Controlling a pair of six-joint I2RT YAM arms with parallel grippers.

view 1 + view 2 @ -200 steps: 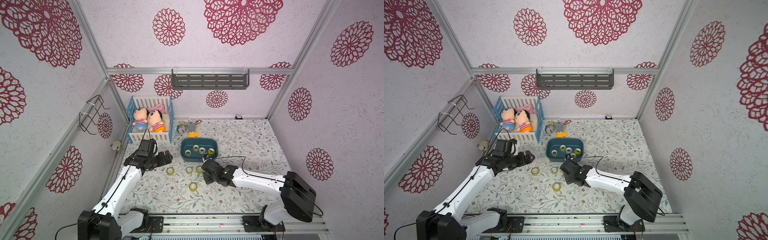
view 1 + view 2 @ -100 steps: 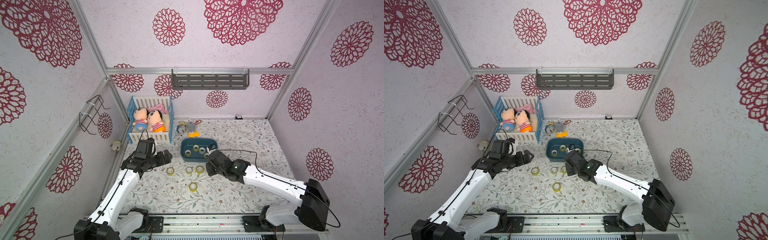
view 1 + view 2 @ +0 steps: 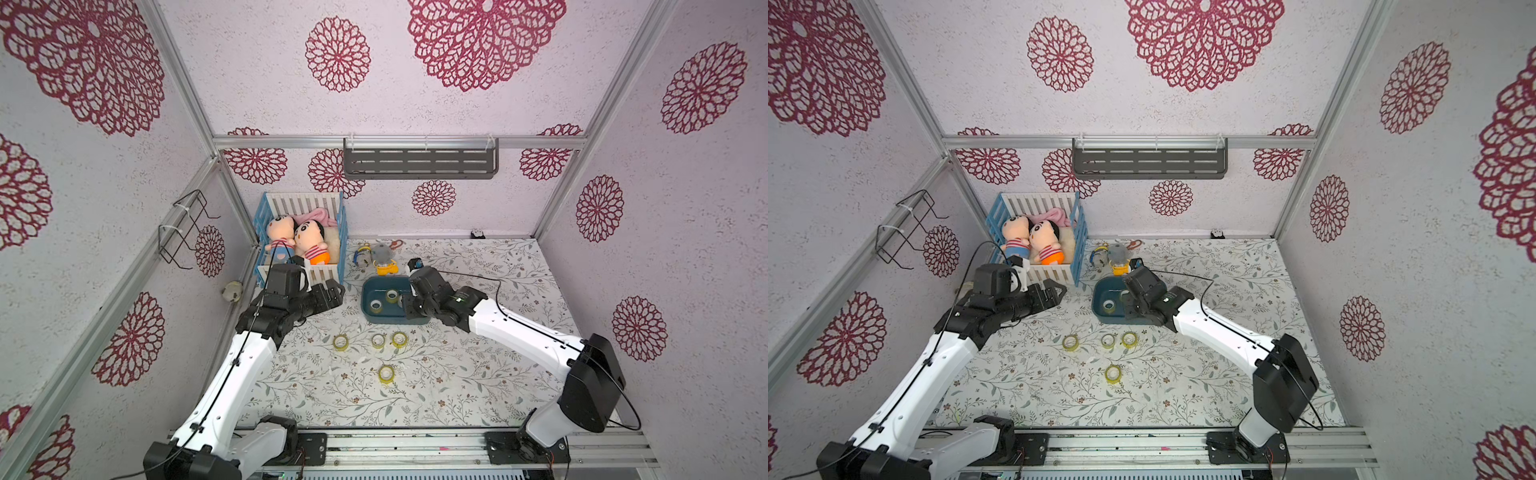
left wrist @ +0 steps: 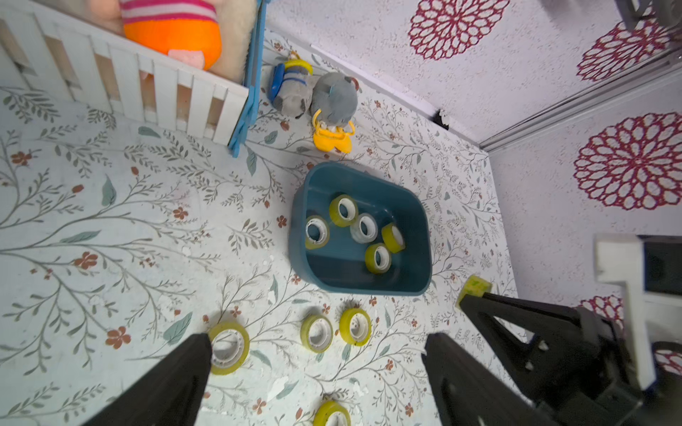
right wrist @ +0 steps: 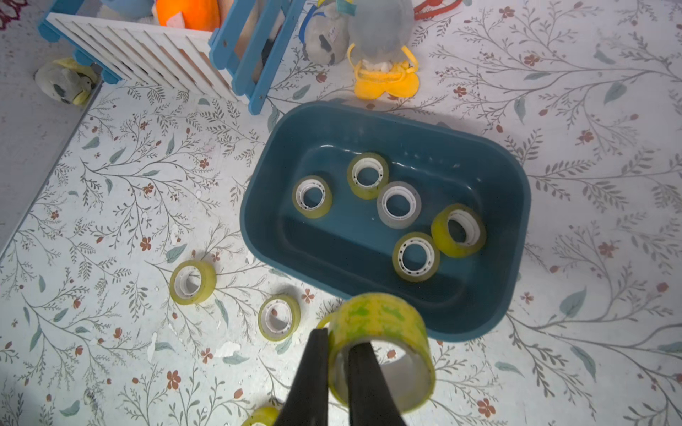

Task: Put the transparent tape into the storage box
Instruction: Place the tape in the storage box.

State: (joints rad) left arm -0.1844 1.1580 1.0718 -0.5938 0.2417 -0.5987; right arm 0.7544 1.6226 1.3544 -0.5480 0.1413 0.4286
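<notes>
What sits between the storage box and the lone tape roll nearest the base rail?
Two rolls side by side: a pale tape roll and a yellower tape roll, seen in both top views.

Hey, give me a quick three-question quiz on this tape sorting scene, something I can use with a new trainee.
1. How many tape rolls lie inside the storage box?
2. True or false: the left gripper is shut on a roll.
3. The right gripper grips: A) nothing, B) a yellowish tape roll, C) the storage box's rim.
Key: 1. five; 2. false, its jaws stand open; 3. B.
</notes>
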